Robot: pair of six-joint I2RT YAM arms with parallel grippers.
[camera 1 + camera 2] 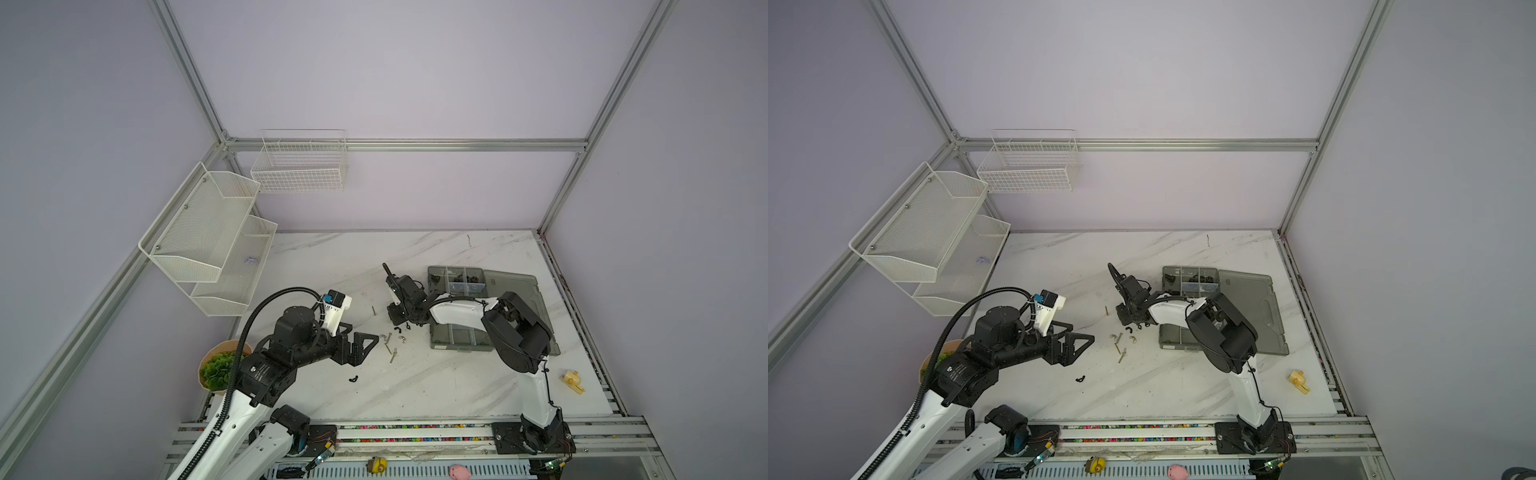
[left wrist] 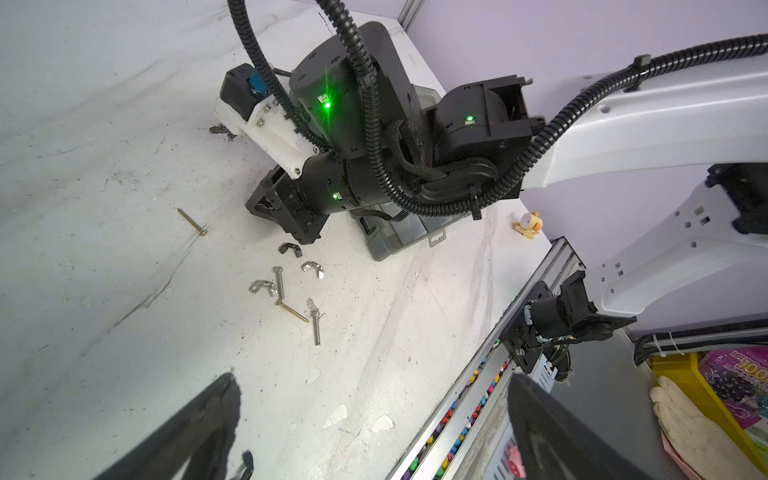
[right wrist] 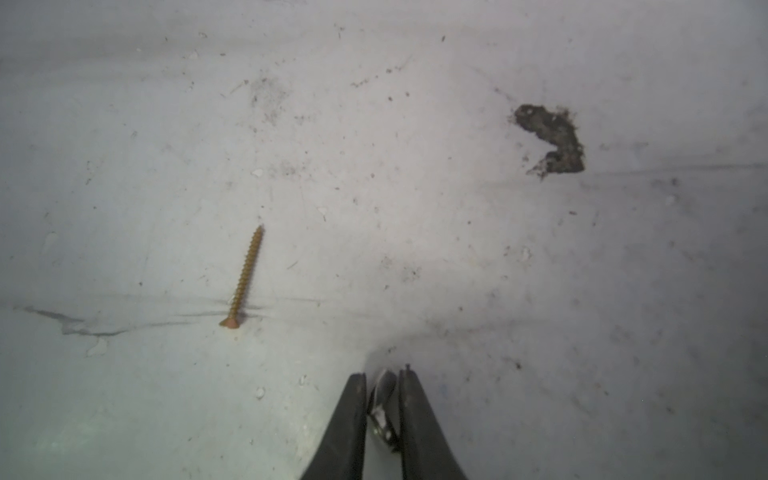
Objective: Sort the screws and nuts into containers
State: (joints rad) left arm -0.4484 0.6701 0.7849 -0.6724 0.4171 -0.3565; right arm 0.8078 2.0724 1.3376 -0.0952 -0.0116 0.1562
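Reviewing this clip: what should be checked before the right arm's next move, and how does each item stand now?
1. Grip: ok; the right gripper is closed on a shiny metal piece.
2. Part type: cannot tell; possibly a silver wing nut.
3. Piece lifted off the table: cannot tell.
4. Lid of the organizer box: ok, open.
5. Target compartment free: cannot tell; the right arm covers the box's middle.
6. Other arm clear: ok; the left gripper is open, empty and off to the side.

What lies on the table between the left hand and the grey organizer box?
A loose cluster shows in both top views: silver wing nuts, silver screws, a brass screw and a black wing nut.
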